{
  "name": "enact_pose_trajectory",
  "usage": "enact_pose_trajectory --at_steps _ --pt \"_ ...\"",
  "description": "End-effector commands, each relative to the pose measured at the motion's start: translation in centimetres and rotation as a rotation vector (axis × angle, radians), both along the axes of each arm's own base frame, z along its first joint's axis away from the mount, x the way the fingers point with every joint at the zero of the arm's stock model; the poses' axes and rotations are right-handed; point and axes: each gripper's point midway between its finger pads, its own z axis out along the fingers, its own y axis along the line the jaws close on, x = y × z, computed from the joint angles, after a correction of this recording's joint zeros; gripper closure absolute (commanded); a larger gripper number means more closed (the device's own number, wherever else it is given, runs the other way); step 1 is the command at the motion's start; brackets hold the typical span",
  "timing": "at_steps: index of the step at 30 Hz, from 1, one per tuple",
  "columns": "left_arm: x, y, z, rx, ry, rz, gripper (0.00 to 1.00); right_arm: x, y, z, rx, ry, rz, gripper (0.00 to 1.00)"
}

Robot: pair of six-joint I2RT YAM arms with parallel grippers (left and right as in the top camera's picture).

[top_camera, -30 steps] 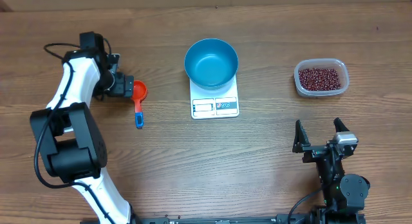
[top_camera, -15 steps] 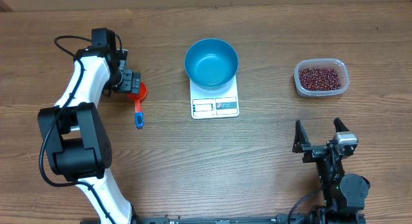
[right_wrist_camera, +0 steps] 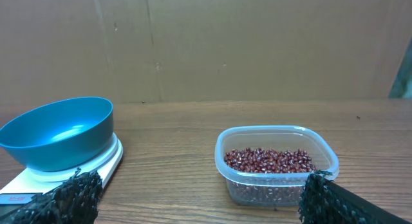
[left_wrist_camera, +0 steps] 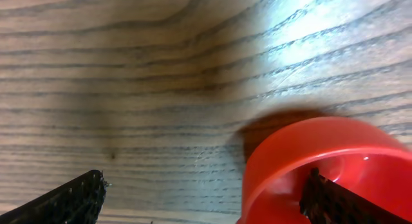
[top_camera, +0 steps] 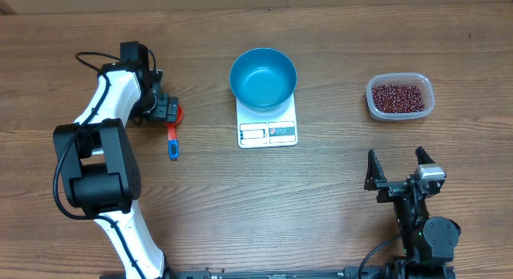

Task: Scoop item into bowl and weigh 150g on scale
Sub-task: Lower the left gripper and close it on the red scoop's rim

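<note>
Landmark, scale (top_camera: 268,132): empty blue bowl (top_camera: 263,77) sits on it.
Stock, beans (top_camera: 397,97): in tub (top_camera: 369,99), right of scale.
Tool, red scoop (top_camera: 173,139): left of scale.
Your left gripper (top_camera: 164,111): jaws wide over the scoop's cup, not its handle.
Your right gripper (top_camera: 394,168): wide, empty, right of scale.
Hazard: closing on the round cup may skid or tip the scoop.

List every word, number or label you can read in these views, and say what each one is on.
No text can be read in any view.
Front strip of the scale: there are blue markings and a display window, but they are too small to read.
The red scoop and the clear tub show no visible text.
</note>
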Motion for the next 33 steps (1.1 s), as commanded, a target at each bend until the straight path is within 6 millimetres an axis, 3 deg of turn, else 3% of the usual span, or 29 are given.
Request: enact_pose_trajectory --at_steps 1,33 --pt "1.09 -0.60 0.37 -0.034 -0.034 0.003 0.00 0.01 0.02 -0.16 0.000 -0.005 -0.001 0.00" --pt "1.17 -0.45 0.13 -0.026 -0.041 0.003 0.01 0.00 0.03 -0.16 0.000 -0.005 0.000 0.00"
